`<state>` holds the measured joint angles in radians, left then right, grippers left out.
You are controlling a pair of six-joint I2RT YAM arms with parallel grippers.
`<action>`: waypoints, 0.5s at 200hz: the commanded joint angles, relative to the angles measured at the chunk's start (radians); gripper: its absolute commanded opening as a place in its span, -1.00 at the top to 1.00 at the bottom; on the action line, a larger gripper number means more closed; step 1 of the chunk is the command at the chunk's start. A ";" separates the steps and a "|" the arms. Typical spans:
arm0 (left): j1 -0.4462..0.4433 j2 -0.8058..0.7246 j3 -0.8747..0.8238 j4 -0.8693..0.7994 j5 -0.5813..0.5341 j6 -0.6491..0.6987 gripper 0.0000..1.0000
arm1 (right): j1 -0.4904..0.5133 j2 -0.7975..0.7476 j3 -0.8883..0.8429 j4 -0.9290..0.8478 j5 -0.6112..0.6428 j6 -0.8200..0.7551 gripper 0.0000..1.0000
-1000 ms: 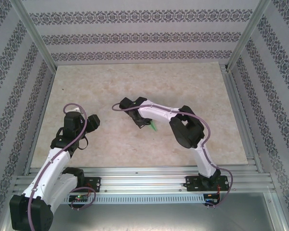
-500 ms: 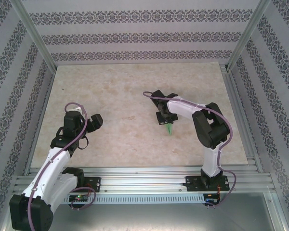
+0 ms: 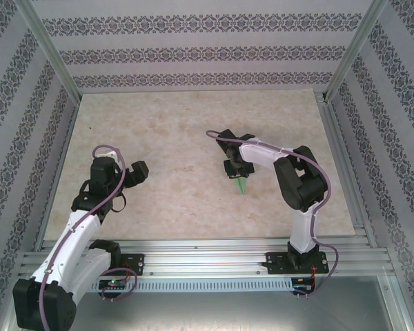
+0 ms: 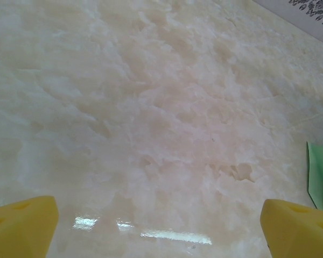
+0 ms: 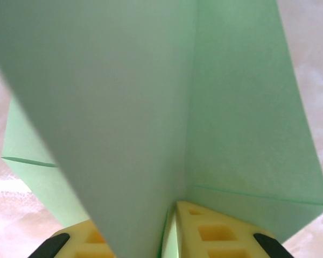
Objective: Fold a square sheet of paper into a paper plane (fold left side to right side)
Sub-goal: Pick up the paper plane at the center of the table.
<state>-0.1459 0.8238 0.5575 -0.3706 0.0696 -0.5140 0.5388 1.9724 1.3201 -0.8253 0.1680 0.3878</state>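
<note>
Top view: found the left gripper [image 3: 134, 172] raised over the left part of the marbled table [image 3: 165, 117], well apart from anything green, pointing up and to the right. Confirmed from the left wrist: fingers [image 4: 21, 226] spread to the two bottom corners of the view, wide open, holding nothing, with bare tabletop between them. Noted a sliver of light green paper at the right border of that same view (taken to be the paper plane [image 4: 320, 172]; cannot tell whether lying on the table or just over it). Located the right gripper [image 3: 234, 167] near the middle of the table, a little to the right, aimed toward the near edge. Saw the paper plane [image 3: 241, 185] poking out just below its tips, narrow end toward the near edge, right at the fingers. From the right wrist: found creased green paper standing up out of the slot between the two yellow pads [image 5: 215, 234], one panel to the left, another to the right, a straight fold line running down into the slot. Judged the pads close together, with only a thin gap showing beside the sheet. Cannot tell whether pinching the paper or merely flanking it.
</note>
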 commanded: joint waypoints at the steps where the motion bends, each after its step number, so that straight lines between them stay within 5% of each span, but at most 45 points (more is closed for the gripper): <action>1: 0.002 -0.003 0.031 -0.021 -0.010 0.030 -0.94 | -0.037 0.035 0.046 -0.010 -0.016 -0.007 0.60; 43: 0.002 -0.002 0.031 -0.022 -0.012 0.031 -0.95 | -0.089 0.094 0.191 -0.036 -0.020 -0.048 0.89; 100: 0.002 0.002 0.038 -0.038 -0.034 0.042 -0.99 | -0.164 0.264 0.507 -0.101 -0.053 -0.103 0.89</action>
<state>-0.1459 0.8242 0.5621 -0.3813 0.0605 -0.5011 0.4068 2.1532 1.6947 -0.8803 0.1360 0.3206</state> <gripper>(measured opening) 0.997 0.054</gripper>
